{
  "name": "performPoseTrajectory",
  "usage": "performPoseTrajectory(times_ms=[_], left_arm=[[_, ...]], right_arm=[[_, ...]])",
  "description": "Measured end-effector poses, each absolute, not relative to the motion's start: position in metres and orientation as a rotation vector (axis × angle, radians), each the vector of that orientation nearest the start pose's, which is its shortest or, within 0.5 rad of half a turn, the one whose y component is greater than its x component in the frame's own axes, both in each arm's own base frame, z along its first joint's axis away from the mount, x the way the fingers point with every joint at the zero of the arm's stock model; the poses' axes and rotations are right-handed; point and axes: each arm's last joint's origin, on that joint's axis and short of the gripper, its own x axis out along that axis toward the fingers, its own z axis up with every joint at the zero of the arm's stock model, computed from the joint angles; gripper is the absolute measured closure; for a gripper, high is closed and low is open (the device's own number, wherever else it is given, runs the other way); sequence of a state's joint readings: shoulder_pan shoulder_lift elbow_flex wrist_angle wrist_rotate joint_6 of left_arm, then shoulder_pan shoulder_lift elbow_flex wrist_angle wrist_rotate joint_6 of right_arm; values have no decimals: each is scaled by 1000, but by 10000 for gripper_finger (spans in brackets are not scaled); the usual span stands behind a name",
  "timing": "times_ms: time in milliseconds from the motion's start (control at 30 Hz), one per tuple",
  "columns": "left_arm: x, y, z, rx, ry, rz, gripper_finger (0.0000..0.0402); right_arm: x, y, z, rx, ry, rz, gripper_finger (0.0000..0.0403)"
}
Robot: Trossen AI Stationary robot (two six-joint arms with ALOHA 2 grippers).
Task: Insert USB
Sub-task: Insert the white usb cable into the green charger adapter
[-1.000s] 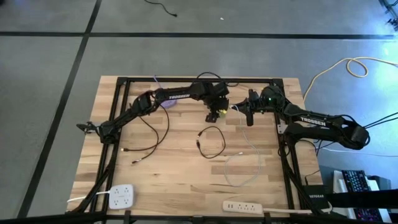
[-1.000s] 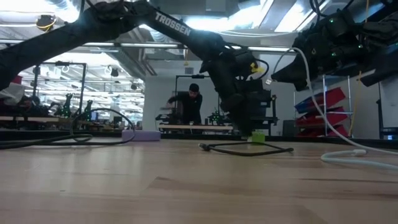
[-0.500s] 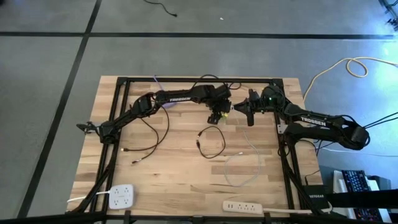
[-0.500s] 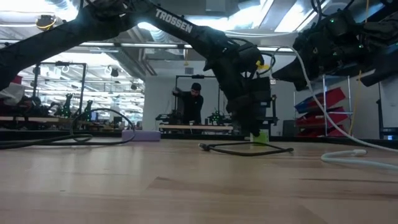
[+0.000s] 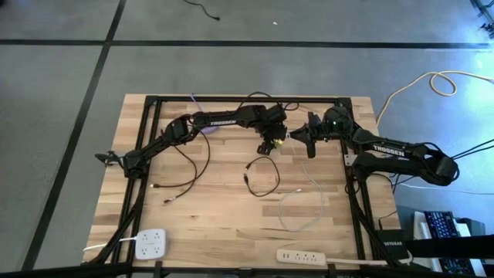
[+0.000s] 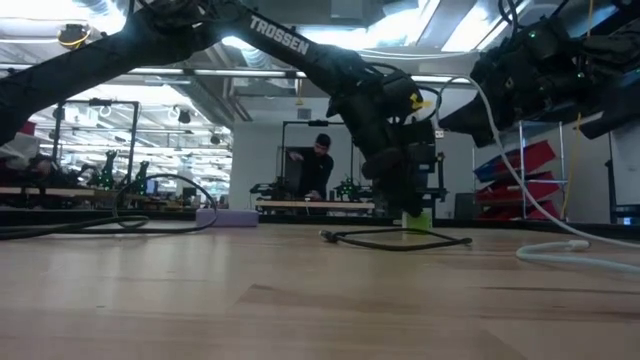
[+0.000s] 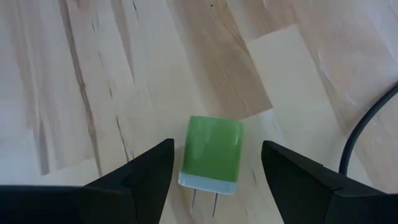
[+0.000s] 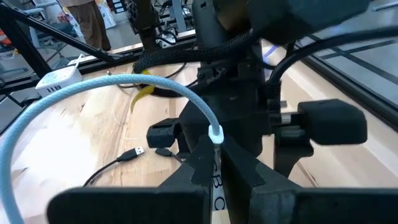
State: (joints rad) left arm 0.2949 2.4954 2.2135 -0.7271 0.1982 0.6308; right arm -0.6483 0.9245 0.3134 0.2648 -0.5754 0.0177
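On the wooden table (image 5: 201, 224) I have both arms meeting near the far middle: my left gripper (image 7: 214, 163) hangs low with its fingers spread either side of the green charger (image 7: 211, 154), which lies flat on the wood with its prongs showing, bracketed but not visibly gripped. My right gripper (image 8: 214, 158), raised just beside it, is clamped tight on the plug end of the pale blue cable (image 8: 93, 93). I judge I'm at the pick-up-and-align step; next I must close on the charger, lift it, and turn its port toward the plug.
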Motion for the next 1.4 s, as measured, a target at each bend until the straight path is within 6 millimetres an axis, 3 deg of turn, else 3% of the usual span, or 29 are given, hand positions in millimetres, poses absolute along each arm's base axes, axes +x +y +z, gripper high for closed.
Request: performPoseTrajectory(times_ms=[1400], left_arm=[[514,147,171,367,970,-188,174]], right_arm=[[148,-96,195,206,299,-189,403]])
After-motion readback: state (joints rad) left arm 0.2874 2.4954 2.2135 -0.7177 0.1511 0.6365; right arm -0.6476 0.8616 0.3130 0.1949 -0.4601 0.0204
